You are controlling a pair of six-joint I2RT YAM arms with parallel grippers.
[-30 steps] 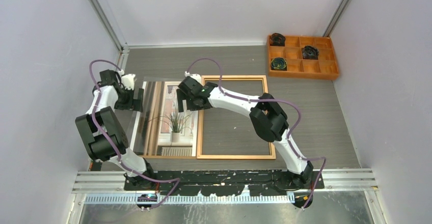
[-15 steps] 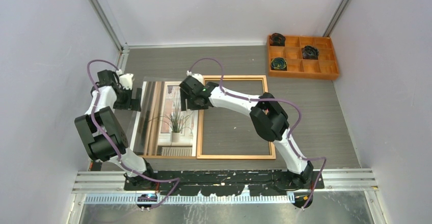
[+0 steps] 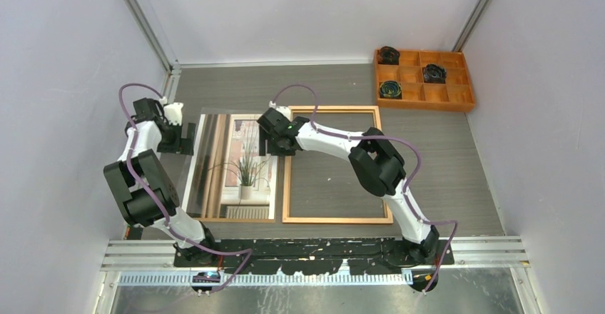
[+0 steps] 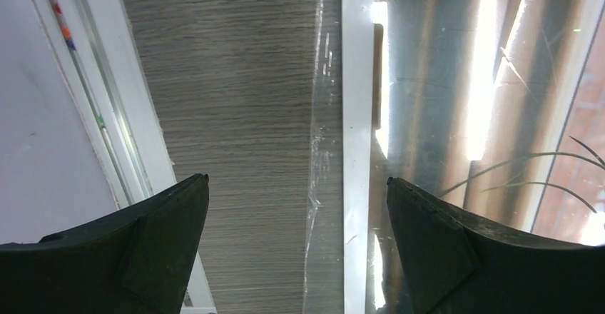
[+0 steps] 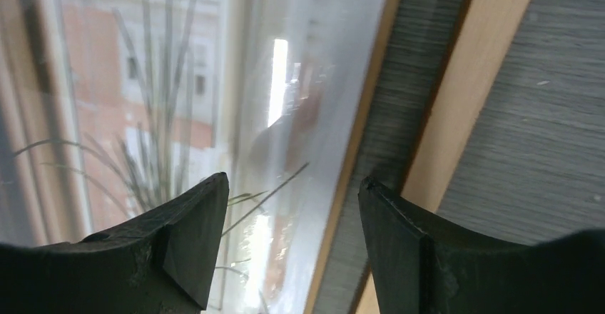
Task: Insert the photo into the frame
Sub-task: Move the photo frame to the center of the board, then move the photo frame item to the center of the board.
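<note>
Two white-and-black robot arms (image 3: pixel 374 168) are bolted at 6 o'clock on a grey wood-grain table (image 3: pixel 442 178). Just beyond them two flat things lie side by side, close but apart. At 9 o'clock is the large rectangular photo (image 3: pixel 242 168) of a spiky potted plant at a window, under a clear glossy sheet (image 4: pixel 328 78) that overhangs its left edge. At the centre is the thin orange-brown wooden rectangular frame (image 3: pixel 335 220), with table showing through it. The left gripper (image 4: pixel 297 180), jaws spread wide, straddles the photo's left edge toward 10 o'clock. The right gripper (image 5: pixel 292 180), jaws partly spread and pinching nothing visible, hangs over the photo's right edge, the frame's left rail just beside its right finger. Far back at 1 o'clock sits an orange compartment tray (image 3: pixel 428 105) holding dark round objects (image 3: pixel 390 89).
</note>
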